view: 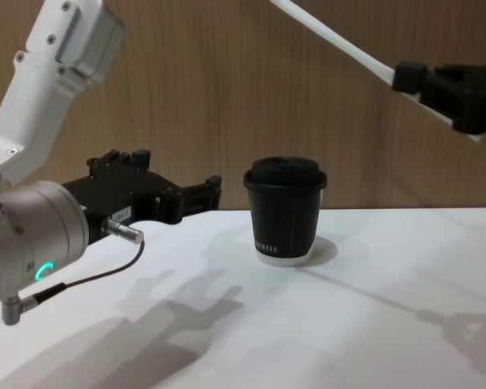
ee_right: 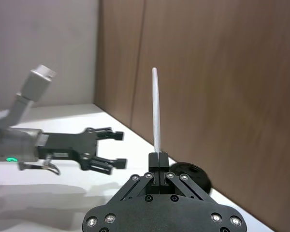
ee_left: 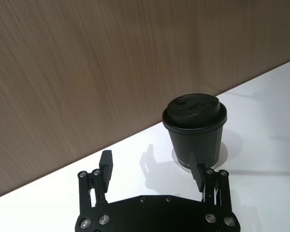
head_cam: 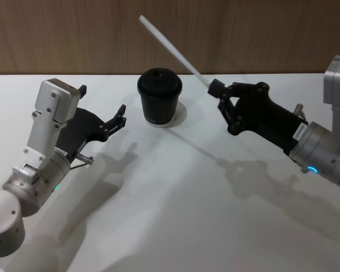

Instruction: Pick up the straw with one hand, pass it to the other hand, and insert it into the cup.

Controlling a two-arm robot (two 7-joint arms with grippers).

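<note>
The right hand is raised above the counter, off to the right of the cup. Its 2 fingers are pinched tight on the straw close to the straw's lower end. Behind them the black palm and silver wrist slope down and away to the right, so the arm reaches in from that side with the hand pointing up, left and toward the wood wall. From the grip the straw runs straight, slanting up and to the left. Its free end is well above the lid, and nowhere does it touch the cup. The left hand hangs low over the counter, left of the cup, with its fingers spread wide and nothing between them. They point at the cup, the nearer fingertip close to its side but apart from it. Its forearm comes up from the lower left, bent at the wrist. The cup stands upright on the counter near the wall with its lid on, between the 2 hands.
</note>
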